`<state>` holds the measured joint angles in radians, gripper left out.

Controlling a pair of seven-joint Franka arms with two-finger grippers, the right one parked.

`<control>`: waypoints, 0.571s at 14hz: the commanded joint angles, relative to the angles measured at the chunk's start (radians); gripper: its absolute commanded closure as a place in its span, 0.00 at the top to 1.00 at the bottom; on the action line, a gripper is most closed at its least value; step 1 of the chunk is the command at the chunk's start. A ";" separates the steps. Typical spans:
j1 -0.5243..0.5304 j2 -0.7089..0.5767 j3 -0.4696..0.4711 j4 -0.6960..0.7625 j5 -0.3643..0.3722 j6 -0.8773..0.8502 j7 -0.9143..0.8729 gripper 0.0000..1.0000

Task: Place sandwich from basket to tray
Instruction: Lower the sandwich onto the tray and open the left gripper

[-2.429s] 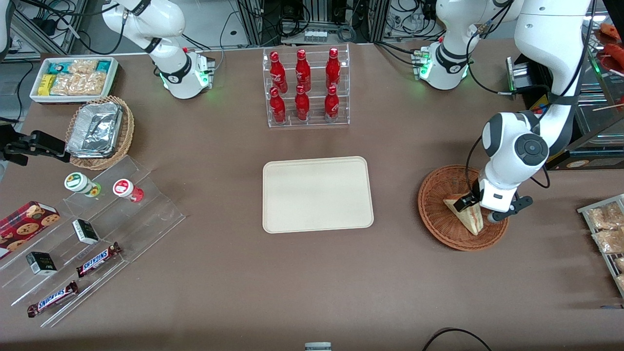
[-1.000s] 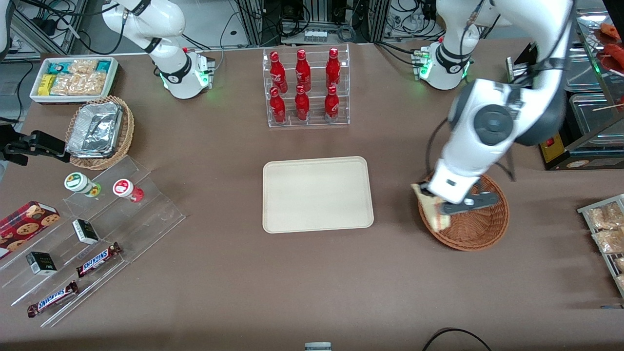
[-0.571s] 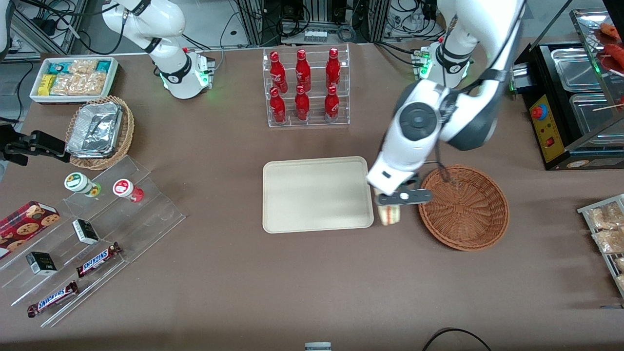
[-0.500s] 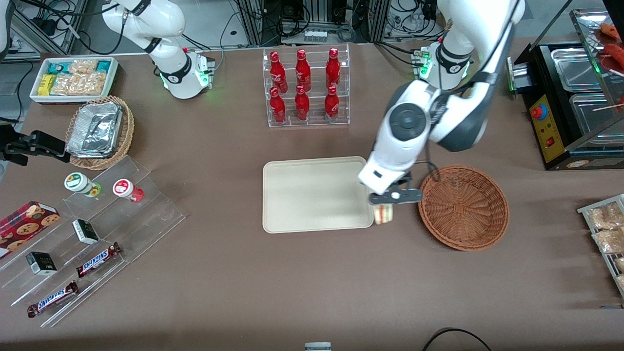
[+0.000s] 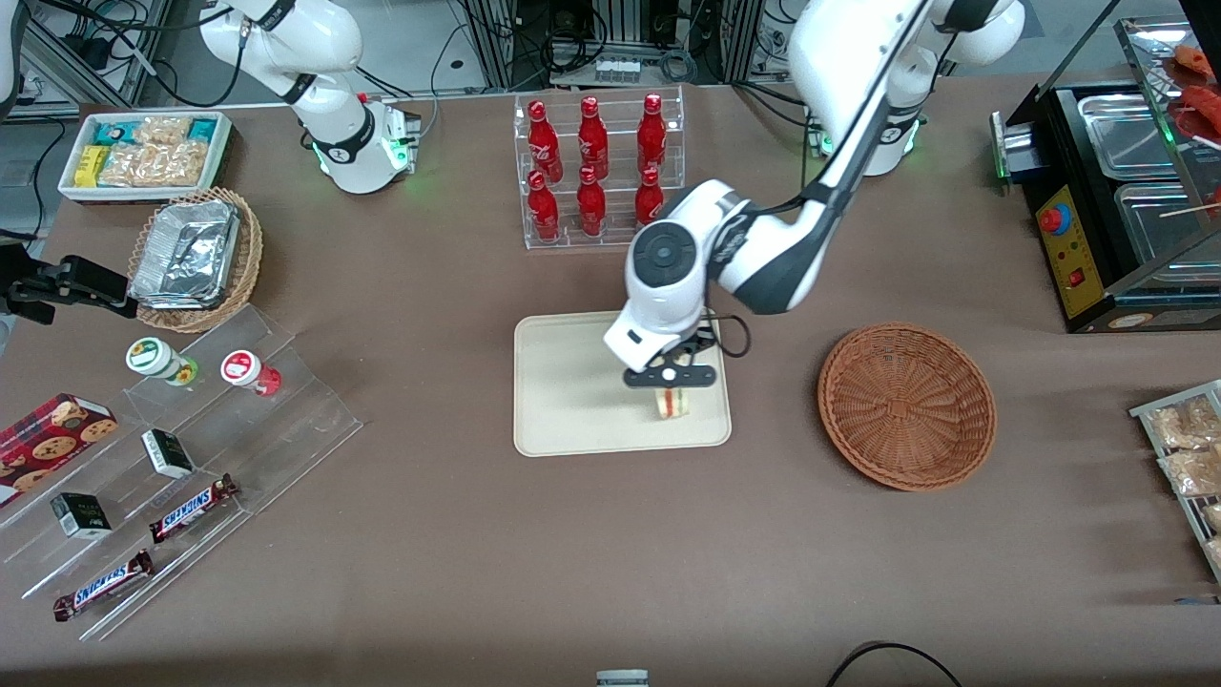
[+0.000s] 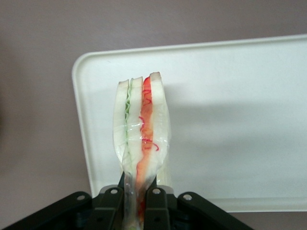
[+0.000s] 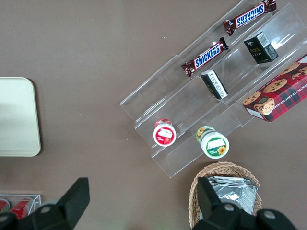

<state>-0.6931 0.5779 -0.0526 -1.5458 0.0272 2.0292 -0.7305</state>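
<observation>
My left gripper (image 5: 672, 380) hangs over the cream tray (image 5: 563, 382), a little to the basket's side of its middle. It is shut on the sandwich (image 5: 673, 402), a wrapped wedge of pale bread with red and green filling (image 6: 141, 129). In the left wrist view the black fingers (image 6: 156, 201) pinch the wrapped end of the sandwich, and the tray (image 6: 240, 120) lies below it. The reddish-brown wicker basket (image 5: 906, 405) stands beside the tray toward the working arm's end, with nothing in it.
A clear rack of red bottles (image 5: 596, 172) stands farther from the camera than the tray. Toward the parked arm's end are acrylic steps with snacks (image 5: 172, 458), a tan basket of foil containers (image 5: 196, 258) and a white bin (image 5: 143, 153). Bagged pastries (image 5: 1188, 448) lie at the working arm's end.
The gripper lifted the sandwich out of the basket and carried it sideways over the table to above the tray. The basket now holds nothing.
</observation>
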 commanded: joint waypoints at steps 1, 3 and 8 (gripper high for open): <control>-0.025 0.066 0.013 0.072 -0.064 0.019 -0.003 0.00; -0.064 0.095 0.013 0.075 -0.062 0.034 0.003 0.00; -0.105 0.151 0.013 0.078 -0.062 0.092 -0.009 0.00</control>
<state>-0.7832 0.7007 -0.0546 -1.5012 -0.0206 2.1148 -0.7335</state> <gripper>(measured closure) 0.850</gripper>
